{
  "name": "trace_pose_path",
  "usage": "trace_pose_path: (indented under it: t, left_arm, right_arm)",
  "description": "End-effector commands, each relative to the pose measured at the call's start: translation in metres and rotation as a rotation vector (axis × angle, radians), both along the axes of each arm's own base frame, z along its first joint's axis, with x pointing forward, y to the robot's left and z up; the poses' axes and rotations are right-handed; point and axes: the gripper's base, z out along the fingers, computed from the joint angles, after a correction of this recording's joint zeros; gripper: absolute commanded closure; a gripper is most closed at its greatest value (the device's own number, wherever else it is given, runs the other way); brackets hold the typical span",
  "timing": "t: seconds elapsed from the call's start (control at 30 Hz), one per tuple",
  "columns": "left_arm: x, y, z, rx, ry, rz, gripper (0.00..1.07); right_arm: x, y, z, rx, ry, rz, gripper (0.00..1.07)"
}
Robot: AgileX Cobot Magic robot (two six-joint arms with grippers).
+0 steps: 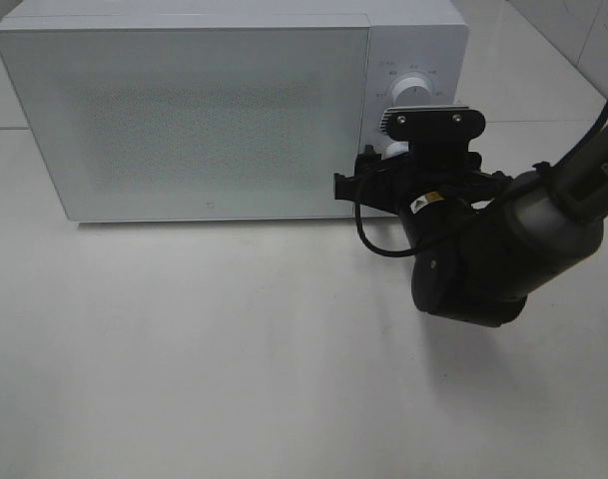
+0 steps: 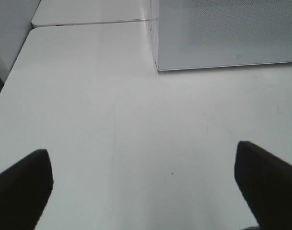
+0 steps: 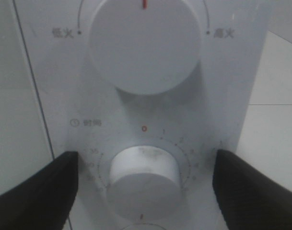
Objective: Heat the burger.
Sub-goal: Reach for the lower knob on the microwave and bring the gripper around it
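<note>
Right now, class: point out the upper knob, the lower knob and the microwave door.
upper knob (image 3: 146,48), right wrist view, its face.
lower knob (image 3: 145,173), right wrist view, its face.
door (image 1: 184,120), exterior high view, its middle.

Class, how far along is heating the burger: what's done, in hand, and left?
Done: the door of the white box-shaped microwave is closed; the burger is not visible, so loading cannot be confirmed. In hand: the open right end effector straddles the round white lower timer dial without gripping it. Remaining: turning that dial. The left end effector hangs open.

White lower timer knob (image 3: 145,175) between the two wide-apart fingers (image 3: 38,191) of the right hand (image 3: 146,165), red-marked knob (image 3: 145,45) nearby
</note>
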Motion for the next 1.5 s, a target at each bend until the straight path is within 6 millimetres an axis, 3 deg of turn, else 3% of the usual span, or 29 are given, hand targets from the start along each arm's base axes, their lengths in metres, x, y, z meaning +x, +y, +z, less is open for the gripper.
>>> trace_pose_path:
  t: [0.03,0.1,0.27,0.33,0.37,0.43,0.47,0.53,1.0,1.37,1.5]
  left_arm:
    - [-0.0040,-0.0005,-0.0001,-0.005,-0.035,-0.002,0.09]
    - [-0.0040,-0.0005,-0.0001,-0.005,-0.035,-0.002,0.09]
    - [-0.0040,-0.0005,-0.0001,-0.005,-0.035,-0.002,0.09]
    - [-0.0040,-0.0005,-0.0001,-0.005,-0.035,-0.002,0.09]
    - [-0.0040,-0.0005,-0.0001,-0.005,-0.035,-0.002,0.09]
    - [-0.0040,-0.0005,-0.0001,-0.005,-0.035,-0.002,0.09]
    - [-0.0040,-0.0005,-0.0001,-0.005,-0.035,-0.002,0.09]
    - [-0.0040,-0.0005,-0.0001,-0.005,-0.035,-0.002,0.09]
    - [-0.0040,-0.0005,-0.0001,-0.005,-0.035,-0.002,0.09]
    - [-0.0040,-0.0005,-0.0001,-0.005,-0.035,-0.002,0.09]
    - [-0.0040,-0.0005,-0.0001,-0.005,-0.035,-0.002,0.09]
  right_arm:
    - [0.0050,-0.0001,0.0082,0.013,-0.075,-0.016,0.32]
    - [0.0050,-0.0001,0.0082,0.013,-0.075,-0.016,0.33]
    - [0.0044,0.0010,0.0066,0.015,-0.057,-0.012,0.46]
    - [0.0041,0.0015,0.0046,0.035,-0.036,-0.010,0.65]
    - [0.0041,0.0015,0.0046,0.035,-0.036,-0.010,0.65]
    - [0.0040,0.0017,0.0039,0.045,-0.028,-0.009,0.92]
    - [0.0040,0.0017,0.0039,0.045,-0.028,-0.009,0.92]
    - [0.0041,0.0017,0.0042,0.045,-0.032,-0.009,1.06]
    - [0.0044,0.0022,0.0065,0.110,-0.057,-0.013,1.04]
    - [0.0045,0.0056,0.0088,0.598,-0.067,-0.042,1.04]
    - [0.0045,0.0057,0.0089,0.683,-0.067,-0.053,1.04]
